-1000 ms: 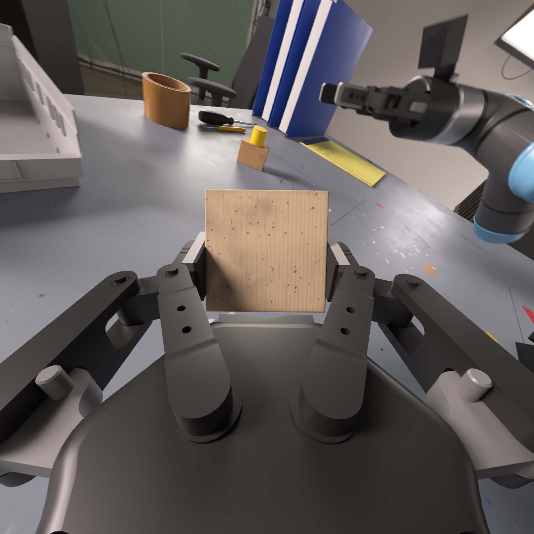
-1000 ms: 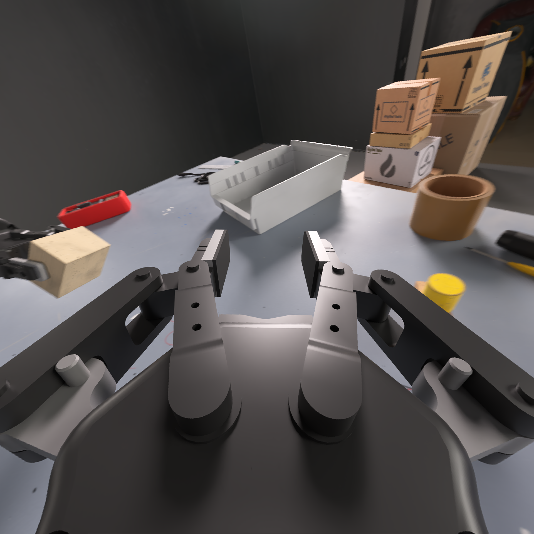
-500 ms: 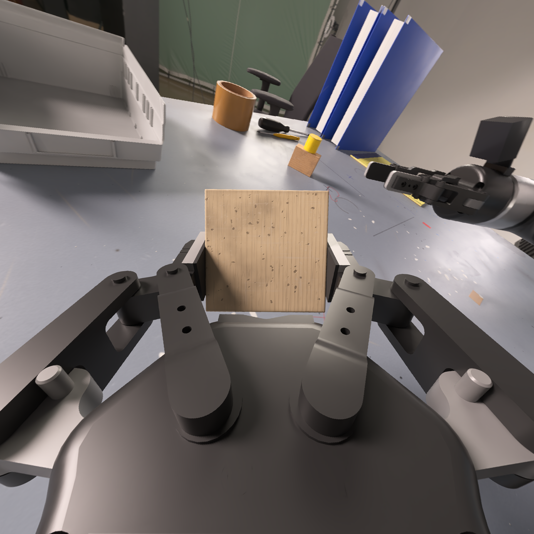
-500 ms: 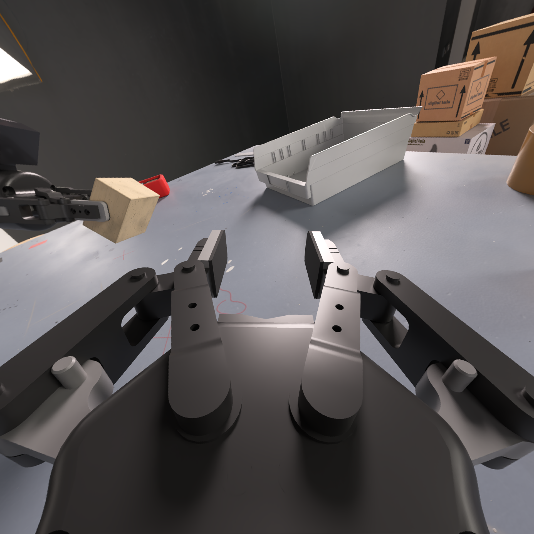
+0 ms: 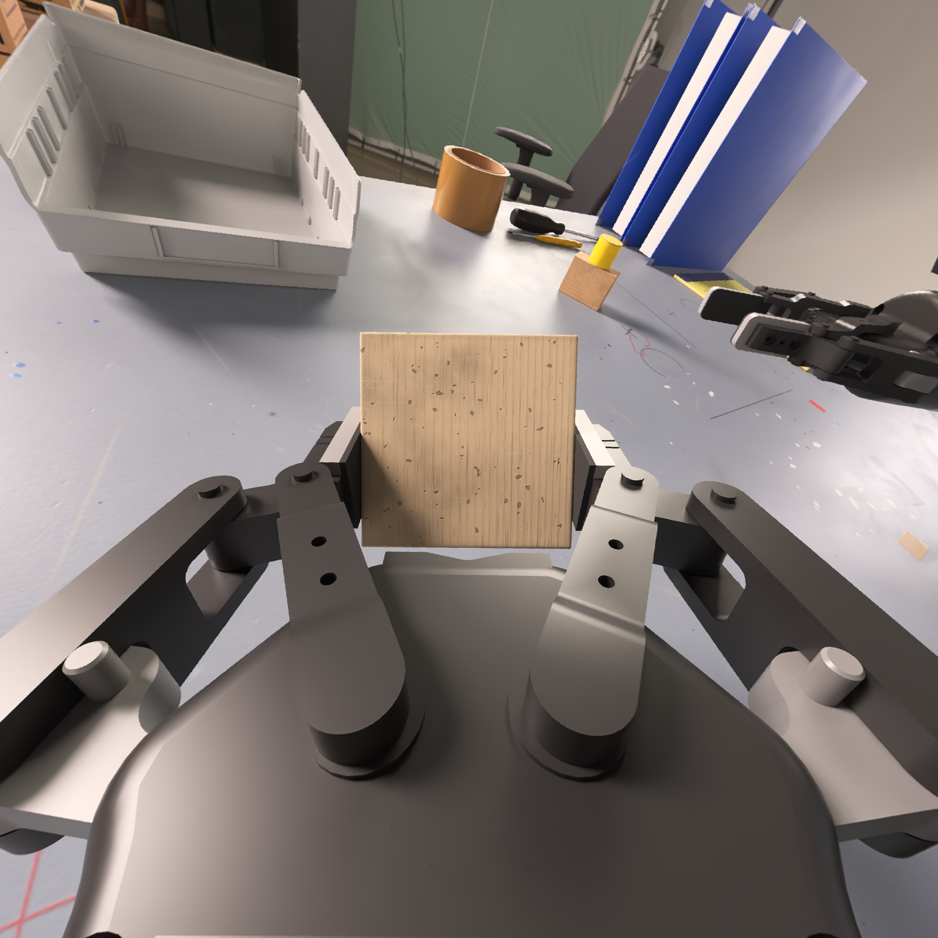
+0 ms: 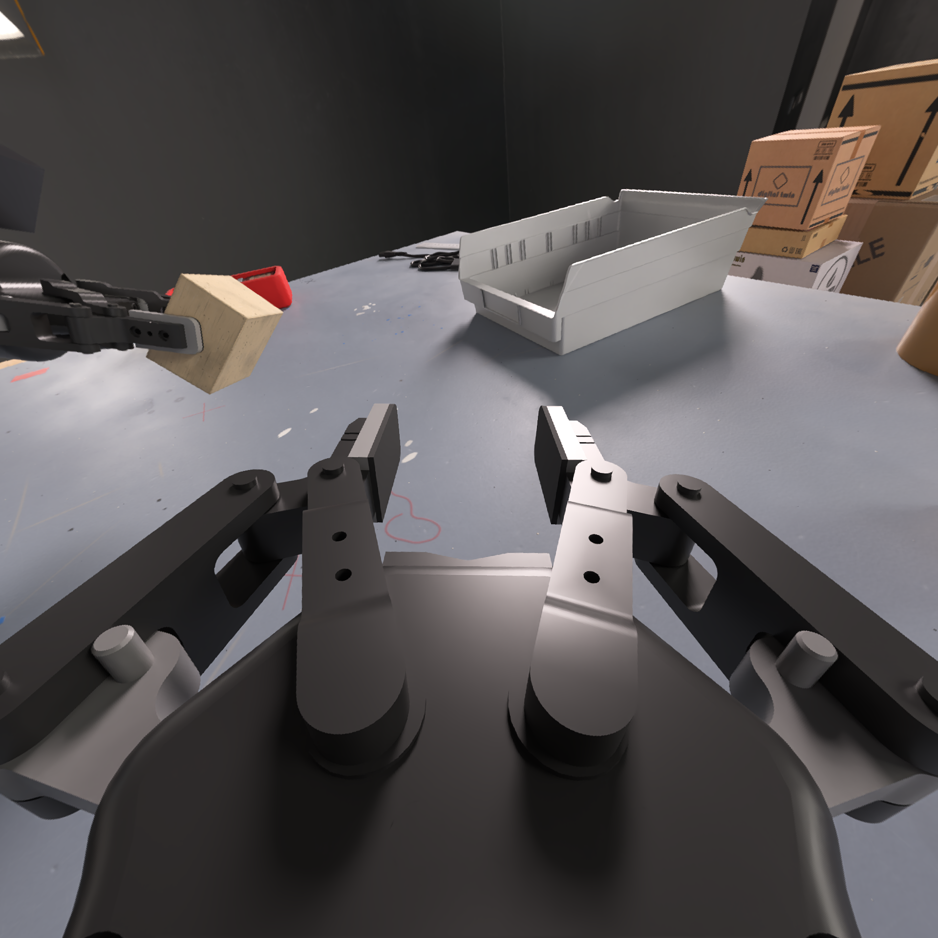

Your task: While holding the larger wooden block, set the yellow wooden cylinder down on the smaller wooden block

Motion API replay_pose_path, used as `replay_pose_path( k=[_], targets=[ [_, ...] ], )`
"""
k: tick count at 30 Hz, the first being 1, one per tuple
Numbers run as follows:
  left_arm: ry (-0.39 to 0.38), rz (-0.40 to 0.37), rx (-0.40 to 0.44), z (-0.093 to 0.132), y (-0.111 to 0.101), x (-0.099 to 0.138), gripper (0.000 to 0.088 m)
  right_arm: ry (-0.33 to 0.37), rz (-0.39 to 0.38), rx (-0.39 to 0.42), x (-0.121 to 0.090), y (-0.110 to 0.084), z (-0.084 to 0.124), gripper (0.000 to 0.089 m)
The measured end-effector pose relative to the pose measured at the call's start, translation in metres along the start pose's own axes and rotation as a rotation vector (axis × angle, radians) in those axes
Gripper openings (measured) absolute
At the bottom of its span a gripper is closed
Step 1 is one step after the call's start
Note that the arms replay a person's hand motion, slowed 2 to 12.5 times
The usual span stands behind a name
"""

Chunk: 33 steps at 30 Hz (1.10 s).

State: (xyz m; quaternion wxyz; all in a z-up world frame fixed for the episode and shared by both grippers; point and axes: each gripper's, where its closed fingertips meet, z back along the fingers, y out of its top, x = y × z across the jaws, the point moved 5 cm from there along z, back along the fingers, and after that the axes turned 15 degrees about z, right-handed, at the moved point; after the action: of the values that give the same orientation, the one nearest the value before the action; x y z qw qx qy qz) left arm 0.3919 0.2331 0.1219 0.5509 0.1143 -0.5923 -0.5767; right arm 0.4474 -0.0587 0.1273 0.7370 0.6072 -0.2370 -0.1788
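My left gripper [image 5: 468,446] is shut on the larger wooden block [image 5: 467,441], a pale speckled cube held above the grey table [image 5: 152,406]. The same block [image 6: 223,332] shows at the left of the right wrist view, between the left gripper's fingers [image 6: 167,332]. The yellow cylinder [image 5: 605,250] stands on the smaller, browner wooden block [image 5: 589,287] far ahead to the right. My right gripper [image 6: 467,457] is open and empty over the table; it also shows at the right edge of the left wrist view [image 5: 731,317]. The cylinder is outside the right wrist view.
A grey plastic bin [image 5: 188,203] sits at the back left and also shows in the right wrist view [image 6: 599,284]. A brown cardboard tube [image 5: 469,195], screwdrivers [image 5: 545,231], blue binders [image 5: 710,142] and a yellow pad [image 5: 710,284] lie near the small block. A red object [image 6: 269,284] and cardboard boxes [image 6: 807,193] are farther off.
Both wrists have swung: the bin has come further into the left view, the right gripper has dropped lower and away from the cylinder. The cylinder has left the right view.
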Motion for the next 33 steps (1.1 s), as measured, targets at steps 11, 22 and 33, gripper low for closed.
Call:
replay_pose_path(
  k=[11, 22, 33],
  targets=[
    [0.019, 0.003, -0.003, -0.002, 0.0, -0.004, 0.0615, -0.005, 0.025, -0.037, -0.001, -0.01, 0.0, 0.0477],
    [0.027, 0.005, -0.008, -0.004, 0.001, -0.006, 0.0615, -0.01, 0.028, -0.054, 0.004, -0.019, 0.0, 0.0458],
    [0.073, -0.03, -0.017, 0.0, 0.009, -0.011, 0.0615, -0.023, 0.036, -0.052, 0.01, -0.022, 0.0, 0.0454]
  ],
)
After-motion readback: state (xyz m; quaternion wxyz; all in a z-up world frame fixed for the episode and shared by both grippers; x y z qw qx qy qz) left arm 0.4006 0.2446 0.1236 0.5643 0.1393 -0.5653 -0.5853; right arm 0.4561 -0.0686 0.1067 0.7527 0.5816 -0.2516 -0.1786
